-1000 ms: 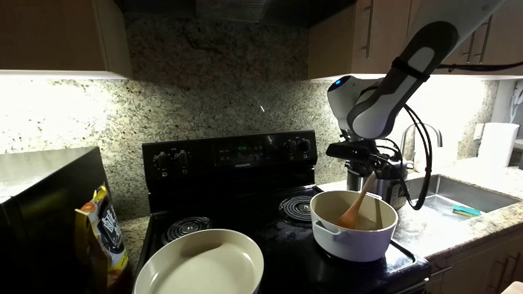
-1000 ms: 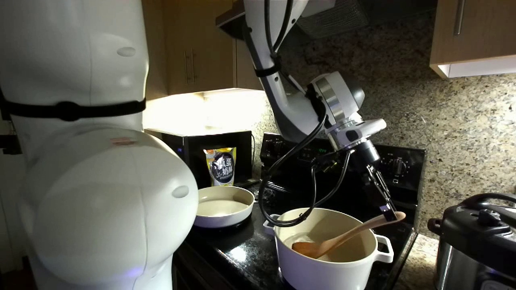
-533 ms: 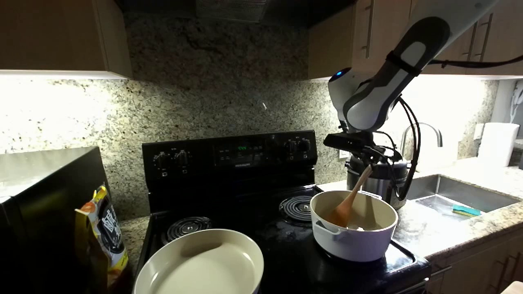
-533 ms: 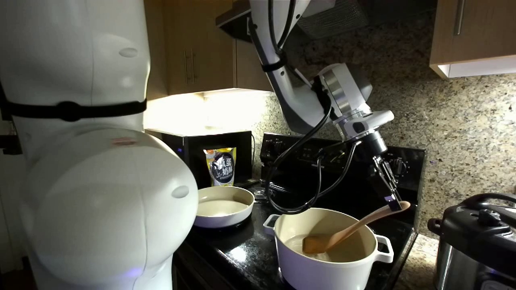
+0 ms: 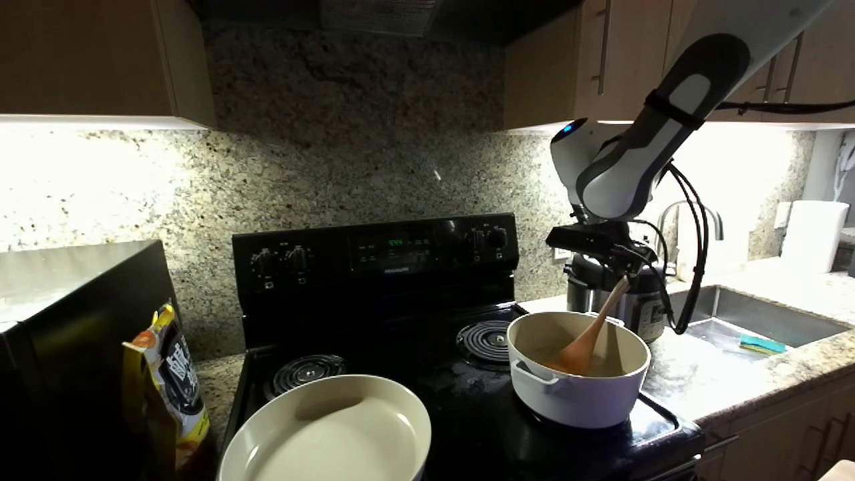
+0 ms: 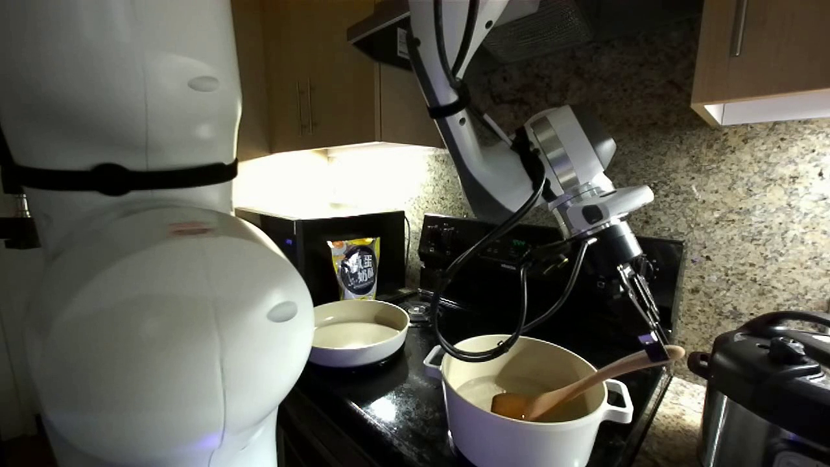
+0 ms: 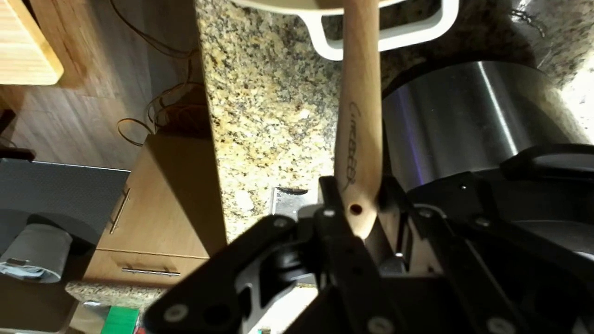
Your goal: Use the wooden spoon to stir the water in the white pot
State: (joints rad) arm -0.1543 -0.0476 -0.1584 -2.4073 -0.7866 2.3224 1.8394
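The white pot (image 5: 568,404) stands on the stove at the right in an exterior view; it also shows in an exterior view (image 6: 519,441), and its side handle shows in the wrist view (image 7: 417,39). The wooden spoon (image 5: 604,314) leans over the pot's rim side, its head low inside; it shows in an exterior view (image 6: 606,375) and the wrist view (image 7: 359,116). The water (image 6: 476,390) is a dim tan surface around the spoon's head. My gripper (image 6: 656,350) is shut on the handle's end, fingers on both sides in the wrist view (image 7: 361,192), outside the pot rim.
A black-and-steel cooker (image 6: 768,389) stands on the counter close beside the gripper; it fills the right of the wrist view (image 7: 464,120). A shallow cream dish (image 5: 347,444) sits on the stove. A snack bag (image 5: 179,381) and a sink (image 5: 775,314) flank the stove.
The gripper rose slightly with the spoon, then came down and shifted toward the cooker. The spoon's head moved across inside the pot. The pot has stayed in place.
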